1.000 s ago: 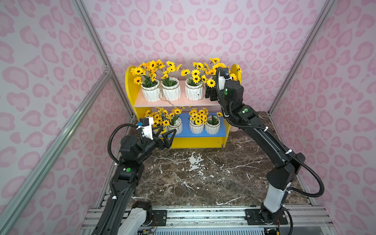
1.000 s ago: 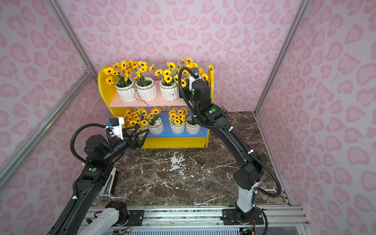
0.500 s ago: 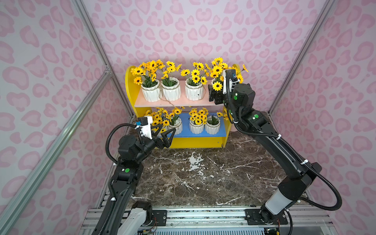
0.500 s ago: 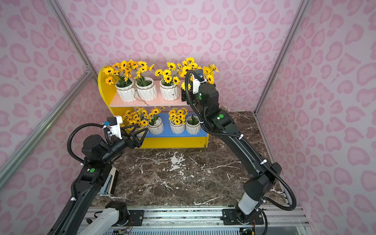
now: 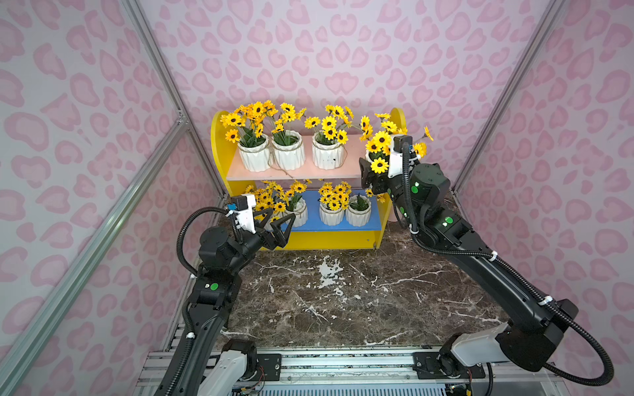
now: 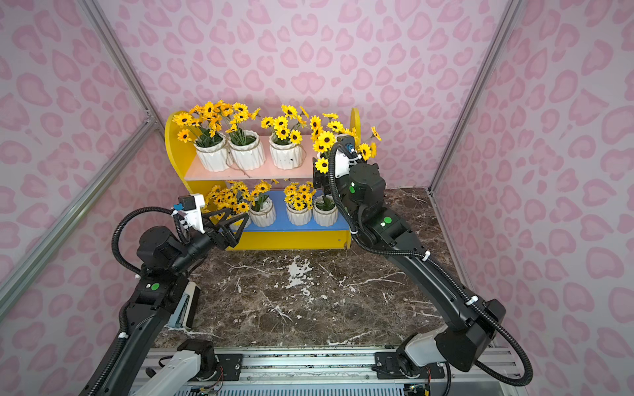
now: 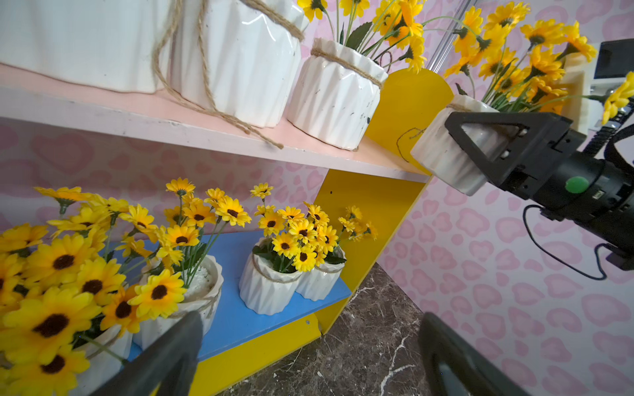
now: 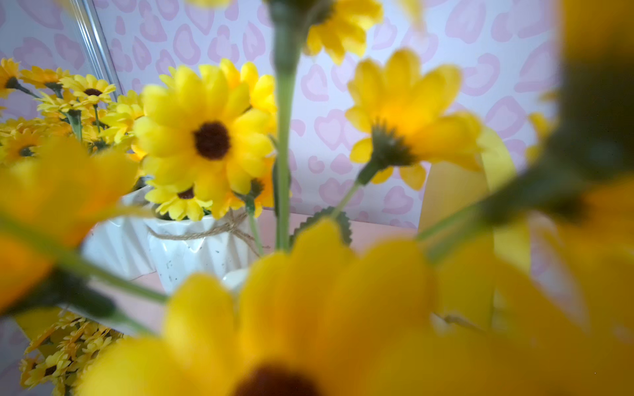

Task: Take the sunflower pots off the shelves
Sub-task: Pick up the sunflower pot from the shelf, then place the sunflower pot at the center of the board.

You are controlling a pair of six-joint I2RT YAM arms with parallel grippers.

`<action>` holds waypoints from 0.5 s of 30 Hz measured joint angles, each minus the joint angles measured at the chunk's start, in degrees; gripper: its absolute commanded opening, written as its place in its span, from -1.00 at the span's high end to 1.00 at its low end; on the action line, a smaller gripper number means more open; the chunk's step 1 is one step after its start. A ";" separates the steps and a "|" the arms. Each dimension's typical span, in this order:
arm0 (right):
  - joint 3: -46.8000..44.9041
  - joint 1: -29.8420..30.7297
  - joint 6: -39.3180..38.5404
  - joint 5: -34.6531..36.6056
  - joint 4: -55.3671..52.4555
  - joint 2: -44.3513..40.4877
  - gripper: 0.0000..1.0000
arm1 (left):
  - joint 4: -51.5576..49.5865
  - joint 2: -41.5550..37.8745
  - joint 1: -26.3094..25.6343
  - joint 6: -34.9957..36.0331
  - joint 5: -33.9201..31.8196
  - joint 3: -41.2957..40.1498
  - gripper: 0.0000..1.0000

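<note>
The yellow shelves (image 5: 295, 171) (image 6: 254, 171) stand at the back. Three sunflower pots (image 5: 288, 154) sit on the pale pink upper board, and several more (image 5: 331, 214) are on the blue lower board. My right gripper (image 5: 370, 171) (image 6: 319, 176) is shut on a fourth upper pot (image 7: 442, 154), held just past the board's right end; its finger (image 7: 497, 118) lies across the pot's side. In the right wrist view, blurred blooms hide the jaws. My left gripper (image 5: 284, 223) (image 7: 308, 322) hangs open in front of the lower board's leftmost pot (image 7: 192, 288).
The shelf unit stands on a dark marble tabletop (image 5: 343, 291). Pink heart-patterned walls with aluminium posts (image 5: 161, 68) close in on three sides. The arms' base rail (image 5: 343, 363) runs along the front edge.
My right gripper has carried its pot to the right and forward, off the upper board. The left arm has barely moved.
</note>
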 measured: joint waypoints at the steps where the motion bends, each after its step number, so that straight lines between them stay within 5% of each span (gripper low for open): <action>1: -1.07 0.37 -0.37 0.02 0.72 -0.61 1.00 | 0.00 0.04 0.00 0.00 -0.20 0.00 -1.00; 15: -17.59 11.17 -7.52 -0.07 11.41 -9.57 1.00 | -0.59 -1.49 0.02 -1.49 -2.36 0.04 -1.00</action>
